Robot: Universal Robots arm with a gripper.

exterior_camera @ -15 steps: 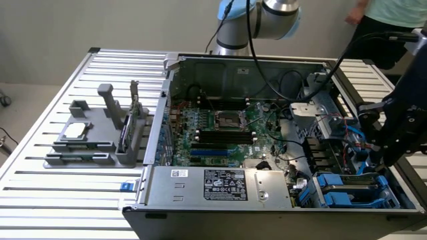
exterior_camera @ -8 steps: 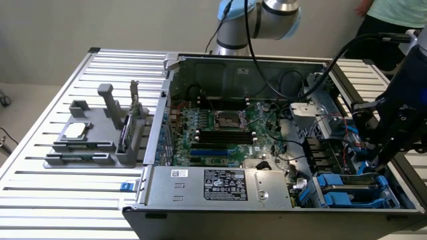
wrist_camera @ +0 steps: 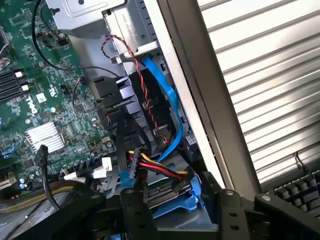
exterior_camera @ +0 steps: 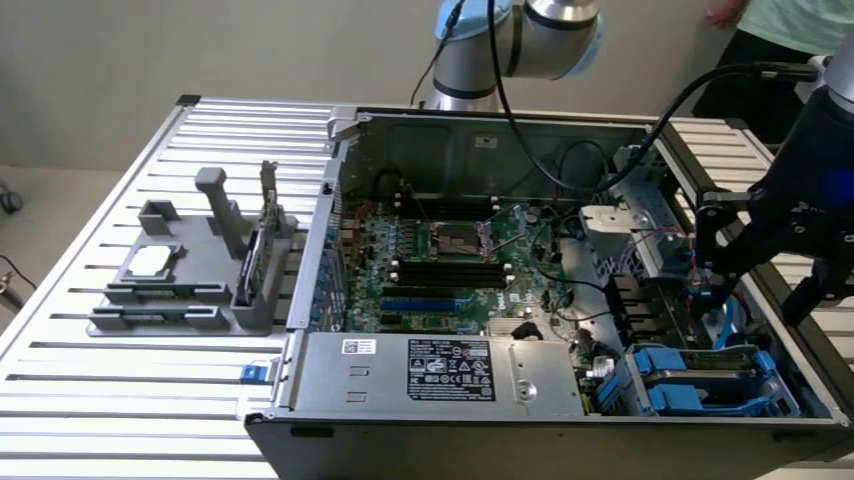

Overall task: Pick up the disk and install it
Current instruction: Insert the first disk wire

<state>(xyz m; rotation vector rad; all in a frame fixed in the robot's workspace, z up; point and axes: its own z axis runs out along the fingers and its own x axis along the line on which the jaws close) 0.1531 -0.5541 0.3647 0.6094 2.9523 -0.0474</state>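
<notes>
The disk (exterior_camera: 701, 372) lies in its blue frame, down in its slot. That slot is in the front corner of the computer case (exterior_camera: 534, 135), on the exterior view's right. The gripper (exterior_camera: 767, 285) hangs just over it, with its fingers apart and not squeezing. I think the fingers should not catch on the red and yellow wires (wrist_camera: 155, 172) beside the disk. The case also holds a green board (exterior_camera: 441, 260) and a silver power box (exterior_camera: 441, 370). A grey stand (exterior_camera: 187, 295) on the table (exterior_camera: 134, 420) holds a small chip (exterior_camera: 150, 260) and a dark card (exterior_camera: 250, 265).

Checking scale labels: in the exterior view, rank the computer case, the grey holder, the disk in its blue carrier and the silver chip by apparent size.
1. computer case
2. grey holder
3. disk; it lies nearer the camera, so this place is less sure
4. silver chip
</notes>
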